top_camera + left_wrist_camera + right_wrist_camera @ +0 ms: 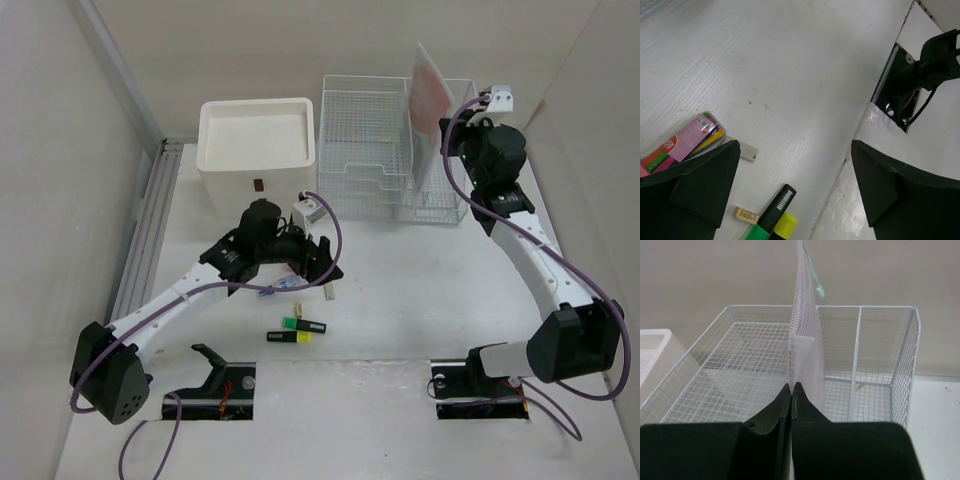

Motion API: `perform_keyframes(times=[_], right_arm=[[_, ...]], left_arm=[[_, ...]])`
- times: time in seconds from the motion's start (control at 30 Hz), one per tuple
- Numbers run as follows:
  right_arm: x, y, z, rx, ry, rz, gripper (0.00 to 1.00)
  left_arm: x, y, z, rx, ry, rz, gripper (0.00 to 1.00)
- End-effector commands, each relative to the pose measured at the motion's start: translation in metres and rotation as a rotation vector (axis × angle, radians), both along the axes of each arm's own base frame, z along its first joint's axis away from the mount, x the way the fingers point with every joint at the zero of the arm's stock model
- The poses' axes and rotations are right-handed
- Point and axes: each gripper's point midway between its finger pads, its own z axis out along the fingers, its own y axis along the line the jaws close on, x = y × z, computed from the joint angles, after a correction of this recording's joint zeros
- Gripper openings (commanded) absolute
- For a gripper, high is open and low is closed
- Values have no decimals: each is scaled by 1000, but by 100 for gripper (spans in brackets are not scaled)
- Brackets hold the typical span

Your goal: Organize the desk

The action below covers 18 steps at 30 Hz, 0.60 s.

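Left gripper (pixel 795 145) is hovering low over the desk (pixel 420 290), jaws standing wide, near a green highlighter (pixel 771 212), a small eraser (pixel 746 215) and a clear pack of coloured pens (pixel 685 140). Right gripper (pixel 791 387) is pinching an upright mesh pouch (pixel 805 330) by its side edge, over the wire basket (pixel 865 307) at the desk's far side.

Desk (pixel 420 300): drawer box (pixel 258 140) rear L; wire basket (pixel 365 140) just R of it, mesh pouch (pixel 432 95) upright over basket's R side. Pen pack (pixel 685 140) ctr-L; eraser (pixel 299 309) and highlighters (pixel 300 336) in front of the pack.
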Motion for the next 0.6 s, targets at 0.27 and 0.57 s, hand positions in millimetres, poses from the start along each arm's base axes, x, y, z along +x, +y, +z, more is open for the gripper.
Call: perform_keyframes(times=[0.27,0.57], right_arm=[[11,1,63,-37,-296,-34,0],[30,-9,41,-14,-300,-70,0]], left_arm=[[5,-4,-11,25,14,1,91],[7,-5,-25,51,48,0,91]])
